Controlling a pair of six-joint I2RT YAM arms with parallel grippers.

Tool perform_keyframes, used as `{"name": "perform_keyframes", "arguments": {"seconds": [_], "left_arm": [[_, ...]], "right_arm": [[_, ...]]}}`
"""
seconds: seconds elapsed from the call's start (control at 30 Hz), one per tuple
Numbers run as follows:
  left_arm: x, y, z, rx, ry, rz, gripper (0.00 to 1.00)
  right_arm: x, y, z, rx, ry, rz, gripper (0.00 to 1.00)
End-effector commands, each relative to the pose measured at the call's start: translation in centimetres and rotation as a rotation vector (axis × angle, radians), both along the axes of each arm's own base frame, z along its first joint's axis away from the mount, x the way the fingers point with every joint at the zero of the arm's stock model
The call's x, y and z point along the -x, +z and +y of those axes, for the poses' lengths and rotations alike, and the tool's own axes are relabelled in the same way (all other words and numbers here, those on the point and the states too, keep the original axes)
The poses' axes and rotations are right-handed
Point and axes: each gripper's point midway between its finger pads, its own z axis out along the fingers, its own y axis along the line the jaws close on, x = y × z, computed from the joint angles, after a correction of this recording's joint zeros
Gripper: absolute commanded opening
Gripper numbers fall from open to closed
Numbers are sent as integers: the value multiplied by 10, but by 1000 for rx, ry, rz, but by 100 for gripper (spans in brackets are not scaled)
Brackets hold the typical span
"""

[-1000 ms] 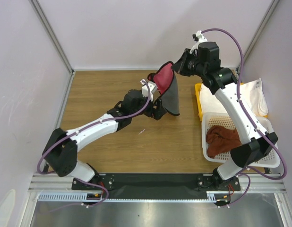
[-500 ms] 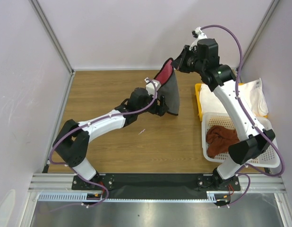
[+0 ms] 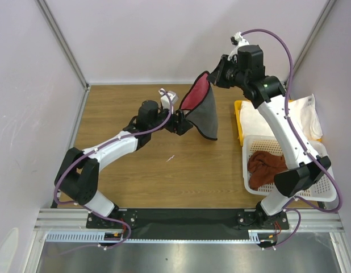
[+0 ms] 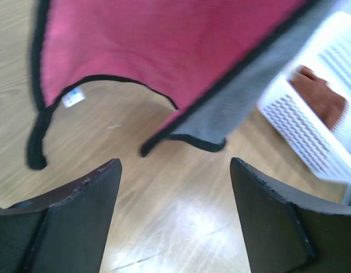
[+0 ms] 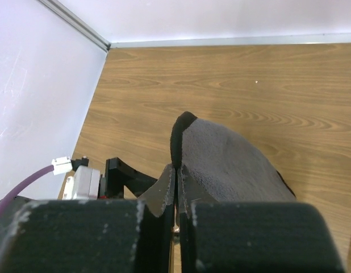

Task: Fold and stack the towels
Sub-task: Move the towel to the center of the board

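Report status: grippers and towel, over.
Right gripper shut on pink-grey towel, held hanging. Left gripper open beside its lower edge, not touching. Nothing in the way.

High overview; two close wrist views

White perforated basket (image 3: 263,144) just beside yellow tray (image 3: 238,128), on wooden table (image 3: 204,170)

pink-grey towel (image 3: 203,111) hanging aloft, brown towel (image 3: 266,166) crumpled
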Motion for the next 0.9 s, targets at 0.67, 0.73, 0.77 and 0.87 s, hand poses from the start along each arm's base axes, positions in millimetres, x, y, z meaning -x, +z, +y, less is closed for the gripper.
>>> {"name": "perform_keyframes", "arguments": {"seconds": [0.67,0.73,0.77,0.87], "left_arm": [[-24,25,-38,-12,-177,-191,79],[-23,25,-32,-56,-170,-206,80],[-25,24,-29,-70,-160,-209,80],[-26,25,-26,-96,-153,-230,80]], "right_arm": [[-2,9,4,12,20,2,0],[-3,9,4,17,17,1,0],[-3,10,4,16,20,-2,0],[-4,9,6,12,25,0,0]]}}
